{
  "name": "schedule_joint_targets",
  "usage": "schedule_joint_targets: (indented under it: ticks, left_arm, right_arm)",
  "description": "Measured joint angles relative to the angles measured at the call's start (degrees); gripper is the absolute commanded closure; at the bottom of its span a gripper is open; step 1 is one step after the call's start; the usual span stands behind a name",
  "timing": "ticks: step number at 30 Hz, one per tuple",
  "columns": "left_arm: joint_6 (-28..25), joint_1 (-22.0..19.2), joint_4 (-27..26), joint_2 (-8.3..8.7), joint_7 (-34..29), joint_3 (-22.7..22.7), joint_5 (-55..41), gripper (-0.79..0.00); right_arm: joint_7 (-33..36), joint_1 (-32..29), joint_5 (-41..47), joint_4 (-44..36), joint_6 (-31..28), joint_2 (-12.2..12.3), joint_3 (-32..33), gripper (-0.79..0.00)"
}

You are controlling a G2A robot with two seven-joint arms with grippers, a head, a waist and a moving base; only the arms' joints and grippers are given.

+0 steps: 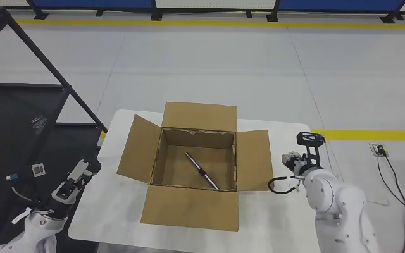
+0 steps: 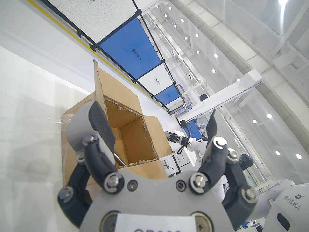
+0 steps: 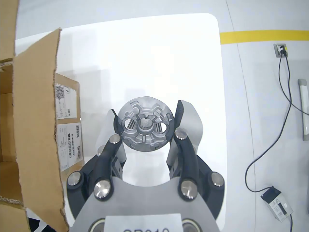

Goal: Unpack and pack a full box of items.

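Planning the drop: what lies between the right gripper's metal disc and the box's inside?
The side flap of the box, folded outward; the right wrist view shows it beside the metal disc in the right gripper.

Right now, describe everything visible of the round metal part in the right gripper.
The round metal part is a grey, cast-looking disc with a raised hub, a notched bore and ribbed openings around it. The right gripper is shut on its rim, its face toward the wrist camera, over the white table, beside a flap of the cardboard box.
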Motion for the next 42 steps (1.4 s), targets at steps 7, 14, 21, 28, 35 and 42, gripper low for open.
schedule_joint_targets:
  ticks: [7,14,21,28,35,42]
  left_arm:
    - [0.0,0.0,0.0,0.0,0.0,0.0,0.0,-0.785]
    - [0.0,0.0,0.0,0.0,0.0,0.0,0.0,-0.785]
    - [0.0,0.0,0.0,0.0,0.0,0.0,0.0,-0.785]
    - [0.0,0.0,0.0,0.0,0.0,0.0,0.0,-0.785]
    - [0.0,0.0,0.0,0.0,0.0,0.0,0.0,-0.785]
    - [0.0,0.0,0.0,0.0,0.0,0.0,0.0,-0.785]
  right_arm:
    - [-0.3,2.2,0.6,9.9,-0.5,0.4,1.9,0.0]
    - [-0.5,4.2,0.9,16.5,-0.7,0.8,2.4,-0.175]
    - [-0.3,4.4,1.5,17.9,-0.8,1.1,2.3,-0.283]
    - [-0.2,5.5,1.6,20.4,-0.3,1.3,1.6,-0.385]
    - [-1.1,5.7,2.8,21.8,0.0,1.4,1.4,-0.785]
    - [-2.9,3.9,3.3,17.6,1.9,1.6,2.2,-0.785]
